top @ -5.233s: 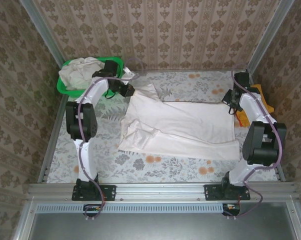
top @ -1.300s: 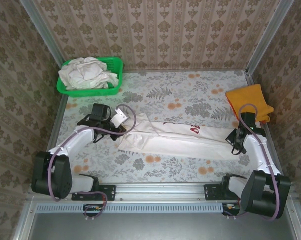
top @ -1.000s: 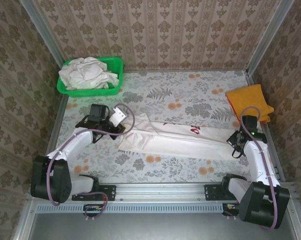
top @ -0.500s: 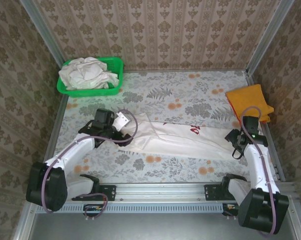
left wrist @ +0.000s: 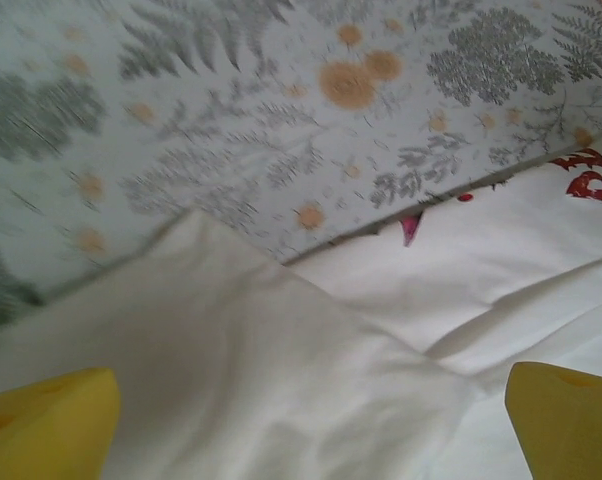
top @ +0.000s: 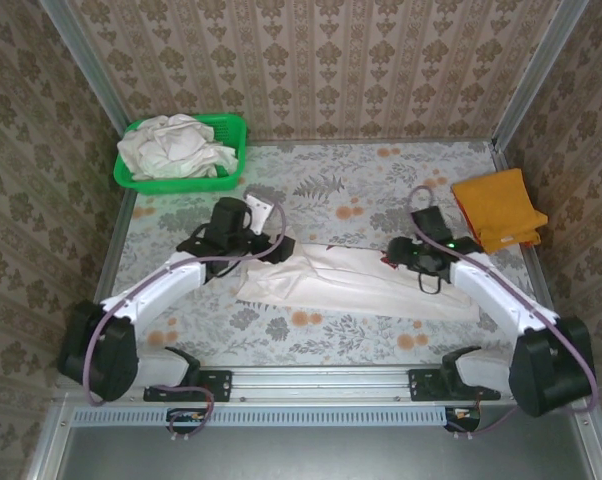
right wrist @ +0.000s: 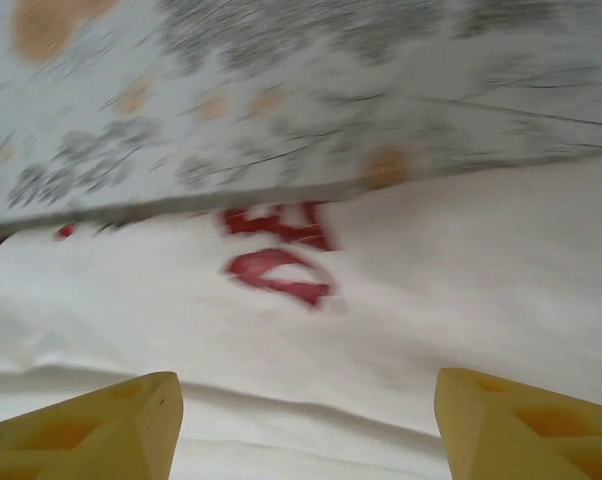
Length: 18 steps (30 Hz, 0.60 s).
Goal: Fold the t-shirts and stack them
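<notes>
The printed t-shirt [top: 351, 285] lies on the table [top: 381, 170] as a long, off-white folded band, roughly midway between the left and right edges and nearer the front edge than the back. A red print [right wrist: 276, 265] shows along its far edge. The left gripper [top: 269, 246] is positioned over the band's left end, with its yellow fingertips [left wrist: 46, 425] spread wide and the cloth lying flat beneath them, not pinched. The right gripper [top: 396, 256] is positioned over the far edge of the band, right of centre and just beside the red print. Its fingertips [right wrist: 511, 420] are also apart and hold nothing. The orange t-shirt [top: 496, 208] lies folded against the right edge of the table. The green basket [top: 236, 130] occupies the back left corner and contains crumpled off-white t-shirts [top: 171, 145].
</notes>
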Tool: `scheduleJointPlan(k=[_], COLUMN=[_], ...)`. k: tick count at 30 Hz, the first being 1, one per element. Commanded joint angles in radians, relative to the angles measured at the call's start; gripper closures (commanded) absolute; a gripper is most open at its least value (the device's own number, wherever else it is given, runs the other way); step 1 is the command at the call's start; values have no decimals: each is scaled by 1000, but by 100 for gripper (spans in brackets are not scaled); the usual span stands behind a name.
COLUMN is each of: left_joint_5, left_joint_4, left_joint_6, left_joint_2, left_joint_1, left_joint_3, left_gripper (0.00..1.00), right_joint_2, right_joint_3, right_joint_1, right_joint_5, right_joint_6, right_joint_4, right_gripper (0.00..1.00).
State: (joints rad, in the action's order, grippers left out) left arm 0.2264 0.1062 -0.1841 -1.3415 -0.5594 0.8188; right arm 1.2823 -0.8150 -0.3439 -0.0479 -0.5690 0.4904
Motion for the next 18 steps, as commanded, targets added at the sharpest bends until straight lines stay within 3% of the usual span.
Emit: scheduleJointPlan(k=[1,8,18], left_joint_5=[-13,-13,16], left_joint_4=[-44,-14,-44], left_joint_6=[-257,-318,-282], left_joint_2=[-38,-39,-49], left_joint_1=[-17,11,181], left_joint_3=[-31,-123,-234], left_gripper=[3,6,6], right_joint_2=[117,312,313], right_joint_3=[-60,-97,14], right_joint_1=[-117,-245,-276], right_joint_5=[2,44,57], right_joint_6=[-60,-142,-172], right_joint_4=[-87,-156,-141], right_gripper=[39,55,62])
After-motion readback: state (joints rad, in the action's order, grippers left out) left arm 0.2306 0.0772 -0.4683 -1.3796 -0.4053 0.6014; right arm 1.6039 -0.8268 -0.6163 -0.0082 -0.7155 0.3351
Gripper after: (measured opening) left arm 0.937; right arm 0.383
